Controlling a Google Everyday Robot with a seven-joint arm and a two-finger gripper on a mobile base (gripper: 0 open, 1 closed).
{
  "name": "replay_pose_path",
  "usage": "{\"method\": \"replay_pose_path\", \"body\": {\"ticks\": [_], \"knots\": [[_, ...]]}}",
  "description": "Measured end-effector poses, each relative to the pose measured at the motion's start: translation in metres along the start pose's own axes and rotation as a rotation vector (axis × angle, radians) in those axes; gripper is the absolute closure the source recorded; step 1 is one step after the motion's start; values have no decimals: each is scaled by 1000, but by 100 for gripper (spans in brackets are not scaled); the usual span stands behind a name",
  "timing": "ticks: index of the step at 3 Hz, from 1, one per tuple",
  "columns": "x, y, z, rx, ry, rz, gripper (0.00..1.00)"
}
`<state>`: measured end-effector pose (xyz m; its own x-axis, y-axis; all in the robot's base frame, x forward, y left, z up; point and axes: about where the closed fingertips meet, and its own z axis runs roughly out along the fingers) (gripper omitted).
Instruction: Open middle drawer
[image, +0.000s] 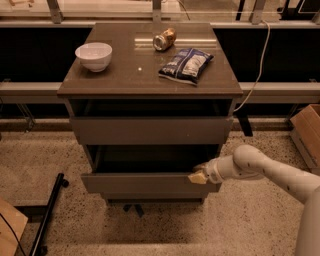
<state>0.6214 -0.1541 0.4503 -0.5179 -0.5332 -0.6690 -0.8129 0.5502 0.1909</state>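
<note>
A: Where's the hand (199, 176)?
B: Its pale tip is at the top rim of the grey-brown flat-fronted middle drawer (145, 183), right end. Drawer front runs off to the hand's left. It sits proud of the taller grey-brown drawer front (150, 131) just above the hand, so partly open, I'd say.
A: Grip?
B: Can't tell, wide or narrow.
A: Risks?
B: Pull's off-centre, so drawer prob. skews & jams. Thin rim, no handle, so hold could slip off. A hard jerk might shake the brown worktop (125, 80) well above the hand. Then the white ceramic bowl (93, 55) slides, or the tipped brass-coloured can (164, 39) rolls.
</note>
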Motion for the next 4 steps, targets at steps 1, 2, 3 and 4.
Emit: {"method": "replay_pose_path", "body": {"ticks": [1,2,3,4], "knots": [[16,9,-8,-4,11,22,11],[16,9,-8,-4,11,23,0],[52,26,-27,9,36,98,19],[52,26,-28,11,38,104,42]]}}
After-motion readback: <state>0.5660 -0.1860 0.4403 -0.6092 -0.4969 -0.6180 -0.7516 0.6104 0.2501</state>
